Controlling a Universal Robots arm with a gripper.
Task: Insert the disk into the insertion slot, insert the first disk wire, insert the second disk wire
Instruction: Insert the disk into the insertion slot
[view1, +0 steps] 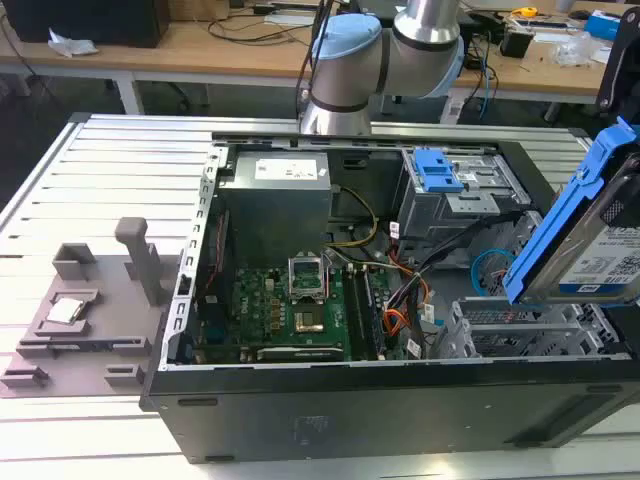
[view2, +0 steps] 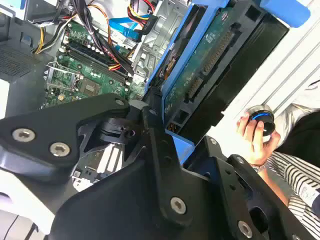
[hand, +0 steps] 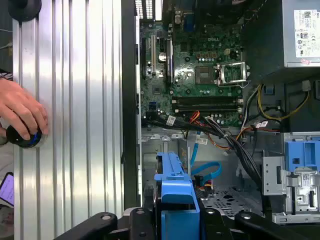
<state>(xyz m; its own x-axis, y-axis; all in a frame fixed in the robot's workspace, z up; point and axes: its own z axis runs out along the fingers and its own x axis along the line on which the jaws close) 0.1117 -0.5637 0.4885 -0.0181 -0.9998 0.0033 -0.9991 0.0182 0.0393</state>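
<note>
My gripper (hand: 176, 221) is shut on the disk (view1: 600, 250), a silver drive in a bright blue carrier. The disk hangs tilted above the open computer case's corner at the exterior view's right. In the second wrist view the disk (view2: 210, 65) shows its green circuit board between my black fingers (view2: 150, 125). In the first wrist view the carrier's blue edge (hand: 175, 190) sits over the insertion slot (hand: 225, 200), a low perforated metal cage (view1: 520, 325). The disk is above the cage, not inside it. A blue flat cable (hand: 207, 170) and coloured wires lie by the cage; which are the disk wires I cannot tell.
A taller grey cage with a blue clip (view1: 440, 170) stands behind the slot. The motherboard (view1: 290, 300) and power supply (view1: 275, 190) fill the case. A person's hand (hand: 20, 115) rests on a black knob on the ribbed table. A grey fixture (view1: 90, 310) lies at the exterior view's left.
</note>
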